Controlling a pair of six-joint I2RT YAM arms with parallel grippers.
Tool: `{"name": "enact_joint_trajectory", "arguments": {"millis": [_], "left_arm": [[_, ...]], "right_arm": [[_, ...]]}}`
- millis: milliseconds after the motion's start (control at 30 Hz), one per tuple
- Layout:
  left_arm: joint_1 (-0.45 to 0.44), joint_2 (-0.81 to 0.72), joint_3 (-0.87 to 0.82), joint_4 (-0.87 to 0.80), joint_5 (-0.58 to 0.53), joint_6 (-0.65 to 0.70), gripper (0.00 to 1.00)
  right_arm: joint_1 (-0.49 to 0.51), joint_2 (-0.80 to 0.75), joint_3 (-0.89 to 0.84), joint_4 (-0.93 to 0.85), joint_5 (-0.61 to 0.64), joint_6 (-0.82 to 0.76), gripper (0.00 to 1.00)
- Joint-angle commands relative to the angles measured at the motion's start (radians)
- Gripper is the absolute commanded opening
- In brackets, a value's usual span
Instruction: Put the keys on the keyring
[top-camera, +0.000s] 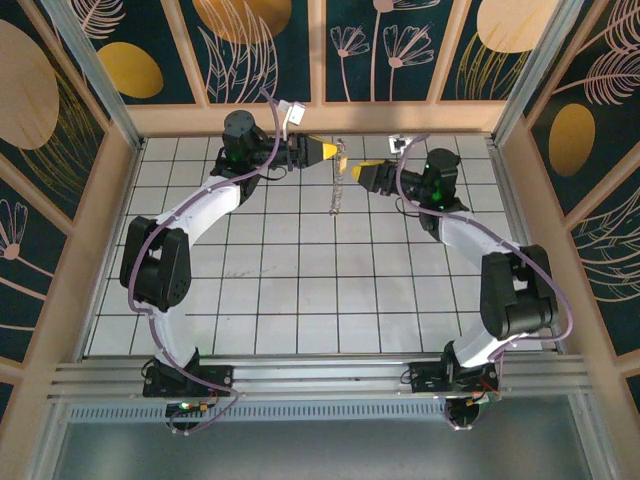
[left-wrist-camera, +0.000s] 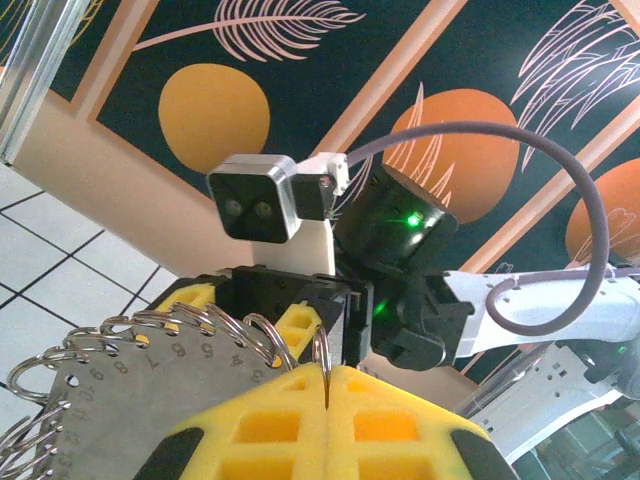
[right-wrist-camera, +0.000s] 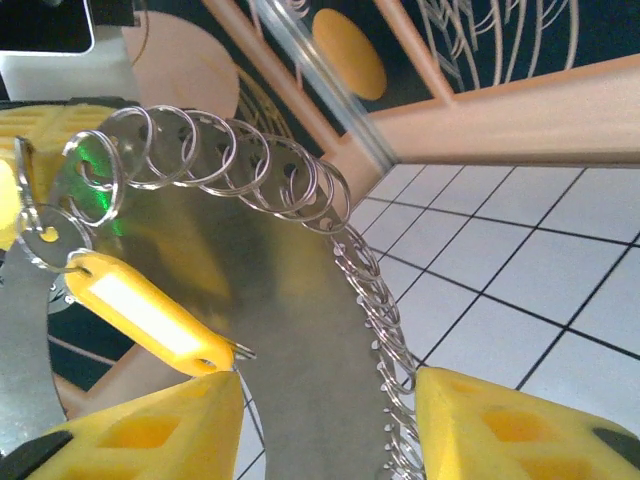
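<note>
— Where does the top camera sit?
— High above and behind the arm bases (top-camera: 190, 378). It faces down and forward, far enough off to take in the whole tiled table (top-camera: 300, 300).
— And the left wrist camera?
— Just behind the left gripper (left-wrist-camera: 327, 378). It looks along the yellow fingers, tilted upward, straight at the right arm's wrist camera (left-wrist-camera: 252, 198), which is very near.
— The right one?
— Behind the right gripper (right-wrist-camera: 328, 385), facing the opposite way and slanting down towards the tiles.
— What do they share?
— The ring-edged metal plate (right-wrist-camera: 270, 300), close up in both wrist views. From the top it is probably the thin pale strip between the two grippers.
</note>
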Motion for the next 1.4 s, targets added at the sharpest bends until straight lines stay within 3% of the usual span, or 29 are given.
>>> {"name": "enact_joint_trajectory", "arguments": {"millis": [0, 467, 967, 1367], "left_arm": [[-0.005, -0.013, 0.036, 0.03, -0.002, 0.026, 0.0], [-0.005, -0.011, 0.038, 0.036, -0.015, 0.016, 0.0], [-0.008, 0.005, 0.043, 0.058, -0.02, -0.001, 0.0], [-0.008, 0.013, 0.041, 0.075, -0.023, -0.012, 0.0]], "right_arm": [[0.017, -0.069, -0.039, 0.034, 0.121, -0.008, 0.5], [0.152, -0.114, 0.026, -0.128, 0.305, -0.156, 0.55], [0.191, -0.167, 0.013, -0.167, 0.361, -0.198, 0.58], [0.195, -0.117, 0.081, -0.172, 0.386, -0.213, 0.58]]}}
